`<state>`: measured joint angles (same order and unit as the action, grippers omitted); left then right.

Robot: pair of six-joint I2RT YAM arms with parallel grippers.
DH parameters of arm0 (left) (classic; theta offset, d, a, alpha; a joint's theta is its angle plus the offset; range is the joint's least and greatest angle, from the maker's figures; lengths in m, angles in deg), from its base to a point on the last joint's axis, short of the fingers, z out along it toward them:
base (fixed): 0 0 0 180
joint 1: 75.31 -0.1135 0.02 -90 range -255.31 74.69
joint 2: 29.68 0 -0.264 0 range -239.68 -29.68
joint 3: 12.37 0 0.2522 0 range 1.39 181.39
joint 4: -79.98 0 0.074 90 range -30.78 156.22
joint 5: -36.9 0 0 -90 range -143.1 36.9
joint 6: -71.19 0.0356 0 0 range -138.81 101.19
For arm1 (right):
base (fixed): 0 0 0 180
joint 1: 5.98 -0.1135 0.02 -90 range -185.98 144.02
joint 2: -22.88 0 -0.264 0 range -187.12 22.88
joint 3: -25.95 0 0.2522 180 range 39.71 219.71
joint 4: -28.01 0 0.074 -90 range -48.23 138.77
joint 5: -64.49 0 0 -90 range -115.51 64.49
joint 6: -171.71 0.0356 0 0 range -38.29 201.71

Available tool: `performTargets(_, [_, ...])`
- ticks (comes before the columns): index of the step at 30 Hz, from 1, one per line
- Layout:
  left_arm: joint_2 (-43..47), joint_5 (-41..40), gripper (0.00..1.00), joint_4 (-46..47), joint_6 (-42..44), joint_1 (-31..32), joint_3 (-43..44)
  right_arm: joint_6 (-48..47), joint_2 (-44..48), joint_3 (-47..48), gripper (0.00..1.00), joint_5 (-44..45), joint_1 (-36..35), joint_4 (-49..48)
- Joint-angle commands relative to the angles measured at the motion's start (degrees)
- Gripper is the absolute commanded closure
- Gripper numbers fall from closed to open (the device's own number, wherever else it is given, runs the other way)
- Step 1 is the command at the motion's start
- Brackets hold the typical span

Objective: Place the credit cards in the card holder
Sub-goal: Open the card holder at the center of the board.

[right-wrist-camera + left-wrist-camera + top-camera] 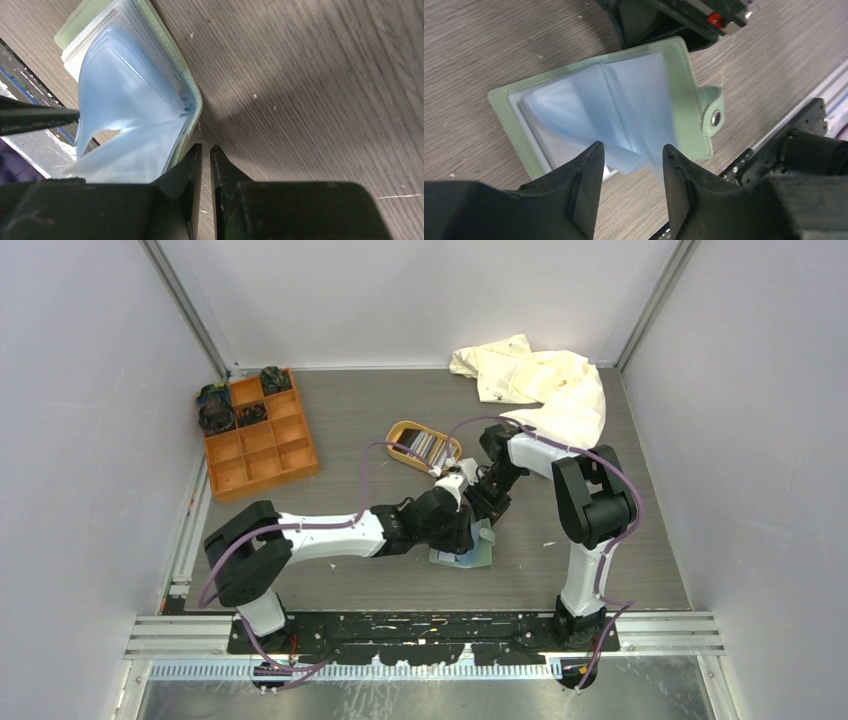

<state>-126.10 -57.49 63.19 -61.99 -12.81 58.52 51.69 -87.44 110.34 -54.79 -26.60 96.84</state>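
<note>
The card holder (684, 115) lies open on the table, sage green, with clear bluish sleeves (624, 105) fanned up and its snap tab (714, 116) to the right. My left gripper (631, 152) hovers over its near edge, open, with the lower sleeve edges loose between the fingers. My right gripper (206, 150) is at the holder's spine (192, 107). Its jaws are all but shut, with bare table showing through the slit. Its left finger (187, 167) overlaps the green cover. The credit cards (428, 446) stand in the oval tan tray (400, 430). In the top view both grippers meet over the holder (480, 558).
An orange compartment box (258, 435) with dark items in its far cells sits at the back left. A crumpled cream cloth (545, 385) lies at the back right. The black base rail (774, 160) runs just past the holder's near side.
</note>
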Motion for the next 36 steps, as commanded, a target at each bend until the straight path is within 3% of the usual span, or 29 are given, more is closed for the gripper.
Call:
performTargets(1, [-0.89,3.86,0.52,7.09,-0.75,-0.01,0.71,0.05,0.86,1.88,0.82,-1.66,-0.30,1.12])
performTargets(17, [-3.54,6.09,0.53,9.24,-1.74,-0.20,0.45,0.23,3.23,2.29,0.76,-3.17,1.41,1.70])
performTargets(36, [2.88,0.87,0.48,11.11,-4.06,-1.00,-7.52,0.40,4.17,1.92,0.73,-5.22,3.18,2.00])
